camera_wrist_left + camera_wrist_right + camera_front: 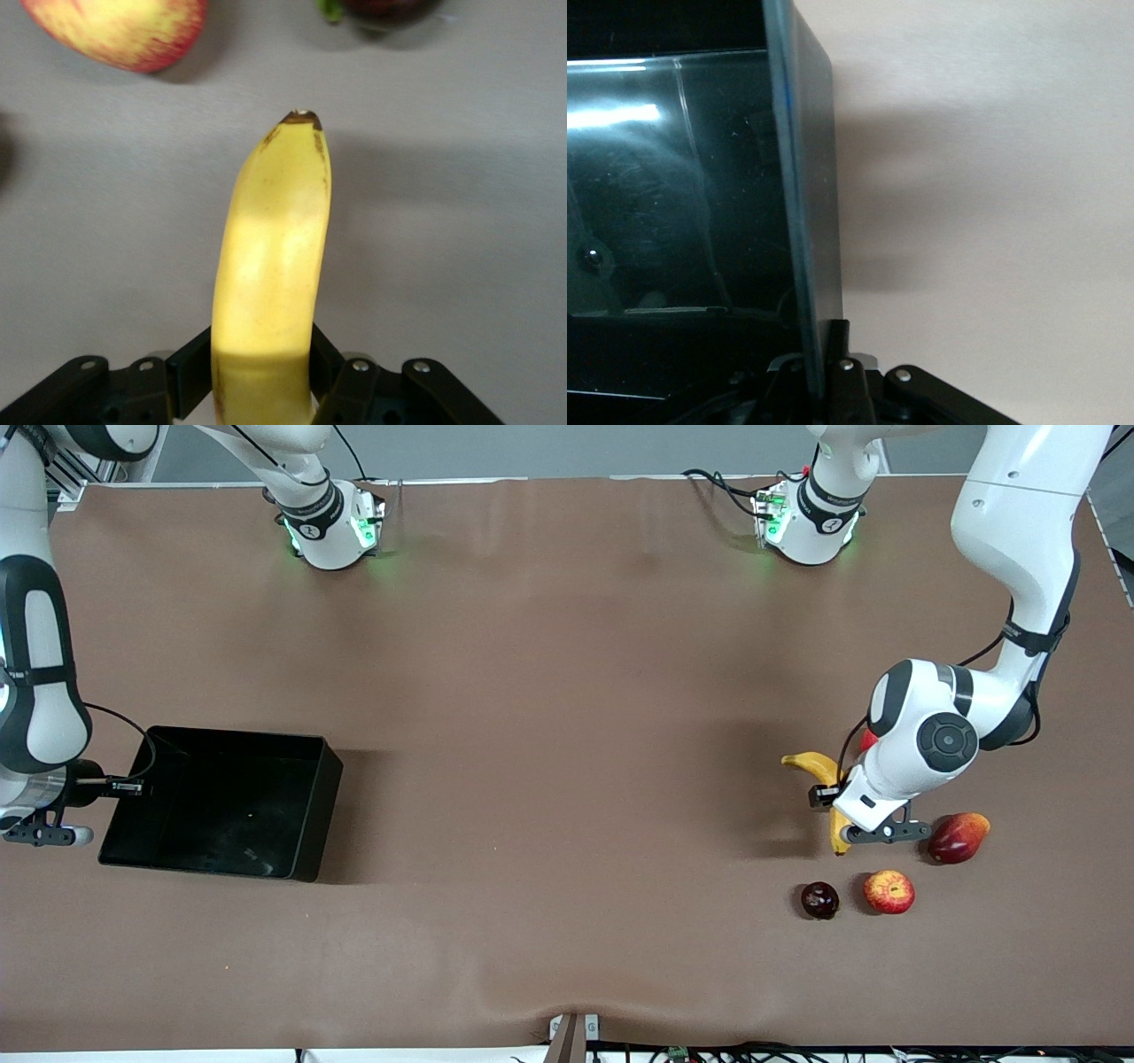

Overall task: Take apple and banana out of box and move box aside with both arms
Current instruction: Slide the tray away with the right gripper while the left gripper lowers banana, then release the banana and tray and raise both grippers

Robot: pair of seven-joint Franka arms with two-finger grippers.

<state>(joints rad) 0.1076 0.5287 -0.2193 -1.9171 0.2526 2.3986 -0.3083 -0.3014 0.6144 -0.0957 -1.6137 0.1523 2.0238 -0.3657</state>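
Left gripper (873, 833) is down at the left arm's end of the counter (567, 691), fingers (341, 376) pinched on either side of the banana (270, 283) near its middle. The banana lies curved, its long axis running from a tip farther from the front camera down toward the gripper; in the left wrist view the dark free tip points straight away from the gripper, toward the apple (889, 892) and the plum (819, 900). Those two sit side by side, close together, nearer to the front camera than the banana. The red-orange mango (958, 838) lies just beside the left gripper, toward the left arm's end of the counter.

Over at the right arm's end, the black box (221, 802) sits on the counter, long side running across the counter. The right gripper (53, 834) is at the box's end wall, and the right wrist view shows the thin wall edge (799, 221) running between the fingers (849, 376), pinched narrow on it.
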